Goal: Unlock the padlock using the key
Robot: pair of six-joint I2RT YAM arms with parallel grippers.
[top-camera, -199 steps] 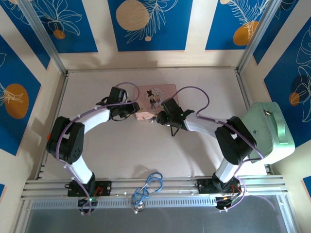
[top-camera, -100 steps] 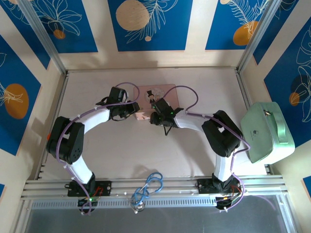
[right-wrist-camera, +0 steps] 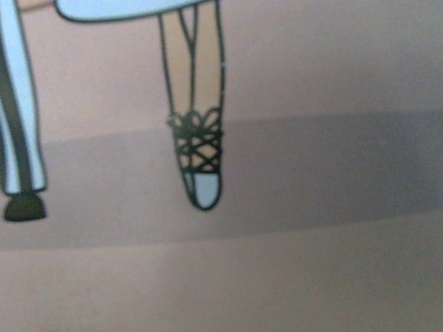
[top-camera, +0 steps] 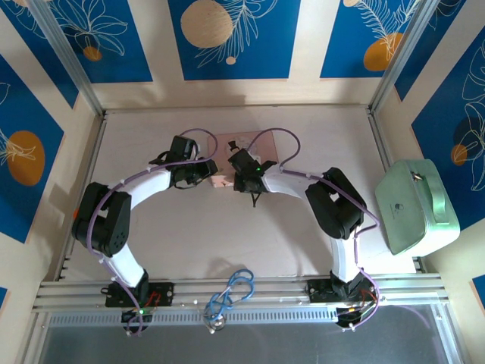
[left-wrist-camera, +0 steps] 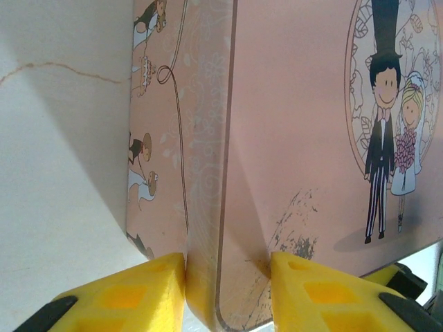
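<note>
The pink picture box (top-camera: 222, 180) lies at the middle back of the table. My left gripper (top-camera: 208, 173) is shut on its near left corner, and in the left wrist view the yellow fingertips (left-wrist-camera: 131, 294) press the lid's rim on both sides, with the left gripper (left-wrist-camera: 228, 277) straddling the pink box (left-wrist-camera: 297, 138). My right gripper (top-camera: 241, 174) hangs low over the lid. The right wrist view is very close to the lid's printed drawing (right-wrist-camera: 199, 159), and its fingers are out of frame. The blue padlock and the key are hidden.
A mint green case (top-camera: 415, 205) stands at the table's right edge. A coil of blue cable (top-camera: 231, 292) lies on the rail between the arm bases. Purple cables (top-camera: 265, 136) loop over the box from both wrists.
My right arm has swung a little left and down over the box's lid, close to the left gripper. The left gripper and the box have stayed put.
</note>
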